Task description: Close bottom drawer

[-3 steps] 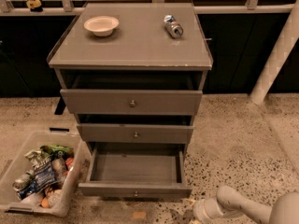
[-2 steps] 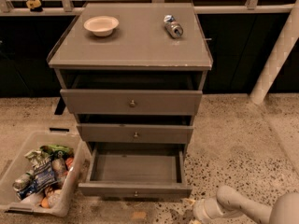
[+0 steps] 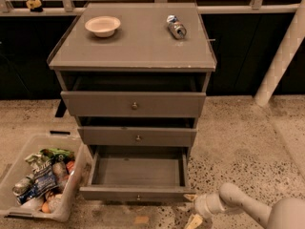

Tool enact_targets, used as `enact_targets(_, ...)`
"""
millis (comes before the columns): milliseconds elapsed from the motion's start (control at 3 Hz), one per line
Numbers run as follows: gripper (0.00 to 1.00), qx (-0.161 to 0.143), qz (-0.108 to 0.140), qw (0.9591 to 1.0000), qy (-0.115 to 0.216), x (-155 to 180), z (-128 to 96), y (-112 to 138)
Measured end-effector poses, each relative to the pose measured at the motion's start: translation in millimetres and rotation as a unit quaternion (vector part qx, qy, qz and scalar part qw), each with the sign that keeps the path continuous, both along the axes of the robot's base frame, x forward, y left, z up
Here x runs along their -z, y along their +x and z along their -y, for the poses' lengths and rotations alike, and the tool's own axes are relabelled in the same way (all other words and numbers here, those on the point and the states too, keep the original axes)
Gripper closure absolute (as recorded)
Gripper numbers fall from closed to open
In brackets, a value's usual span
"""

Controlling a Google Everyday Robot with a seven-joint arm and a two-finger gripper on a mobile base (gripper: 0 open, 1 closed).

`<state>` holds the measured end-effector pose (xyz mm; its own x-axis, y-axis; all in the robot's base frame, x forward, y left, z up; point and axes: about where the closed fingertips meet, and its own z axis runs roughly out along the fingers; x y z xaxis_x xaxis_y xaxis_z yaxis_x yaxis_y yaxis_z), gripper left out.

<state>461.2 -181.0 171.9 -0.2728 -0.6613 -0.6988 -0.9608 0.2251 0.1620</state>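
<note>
**Item 1: bottom drawer**. Lowest of three in the grey cabinet. It stands pulled well out and we see its bare inside, nothing in it. The low front w/ small round knob faces us, close to the floor.

**Item 2: gripper**. Low at bottom right, just off the right end of the drawer front, at abt knob height. The fingers are spread apart w/ nothing held. The upper tip is at the front's right corner; touching or just short, we can't tell.

**Item 3: middle drawer** and **top drawer**. Both sit a little proud of the frame. Not our job.

**Item 4: misc.** A bowl and a can lying on its side are on the cabinet top, well apart. A clear bin of packets stands just beside the drawer's left wall.

**Step in hand, as we judge it:** lining up for the push. The drawer is not yet shut.

**Next move calls for:** pushing the front back into the cabinet from its right corner, where the gripper already is.
</note>
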Motion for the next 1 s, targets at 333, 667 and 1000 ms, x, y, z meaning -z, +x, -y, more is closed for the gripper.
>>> enact_targets(333, 0.00, 0.003, 0.006, 1.0000, -0.002, -5.3, -2.9, 22.6)
enact_targets(667, 0.00, 0.005, 0.008, 0.9999, -0.011, -9.7, -11.4, 46.3)
enact_targets(1000, 0.00, 0.011, 0.011, 0.9995, -0.029, -18.0, -26.4, 91.6)
